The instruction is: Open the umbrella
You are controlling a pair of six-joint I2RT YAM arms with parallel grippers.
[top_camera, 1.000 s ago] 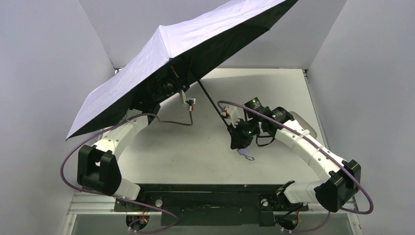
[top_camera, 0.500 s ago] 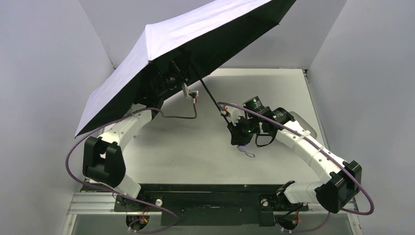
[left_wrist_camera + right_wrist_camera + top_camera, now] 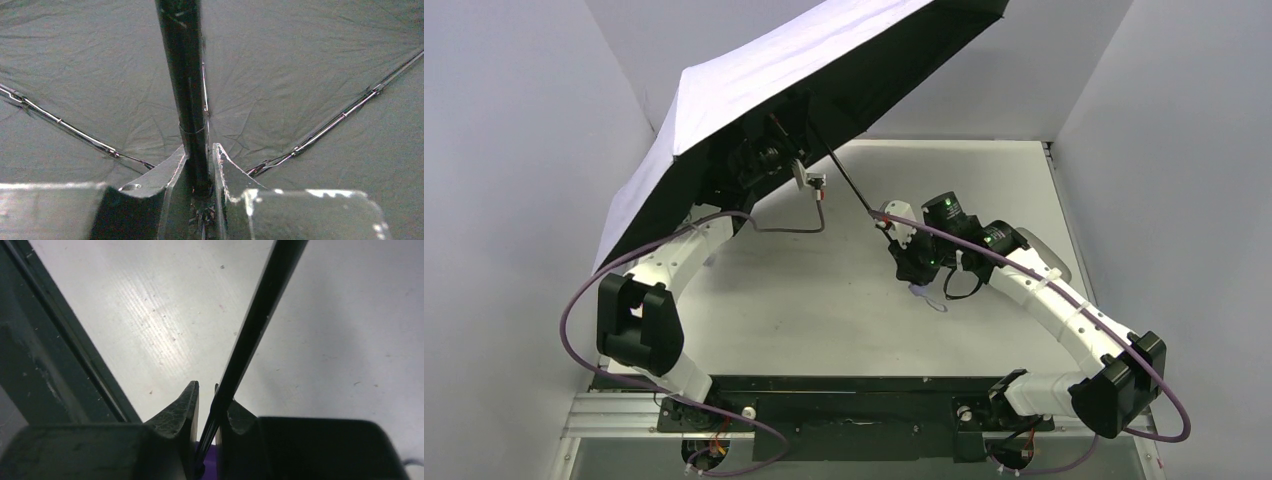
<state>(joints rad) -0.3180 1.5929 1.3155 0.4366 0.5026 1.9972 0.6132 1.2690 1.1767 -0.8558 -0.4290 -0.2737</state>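
The umbrella's canopy [image 3: 764, 90] is spread open, pale lilac on top and black underneath, tilted over the back left of the table. Its thin black shaft [image 3: 854, 195] runs down to the small lilac handle [image 3: 916, 291] with a wrist loop [image 3: 939, 305]. My left gripper [image 3: 769, 160] is under the canopy, shut on the thick upper shaft [image 3: 192, 100], fingers [image 3: 172, 165] on both sides of it. My right gripper [image 3: 911, 268] is shut on the handle [image 3: 210, 470], with the thin shaft [image 3: 250, 330] rising between its fingers [image 3: 182, 410].
A flat grey oval thing [image 3: 1052, 262] lies under the right forearm. The canopy's lower edge [image 3: 624, 235] hangs close to the left wall. A grey cable [image 3: 789, 228] loops from the left wrist. White walls enclose the table [image 3: 824, 300] on three sides.
The left arm has risen and pushed back along the shaft, so the canopy has lifted and tilted steeper. The right gripper with the handle has shifted slightly toward the back.
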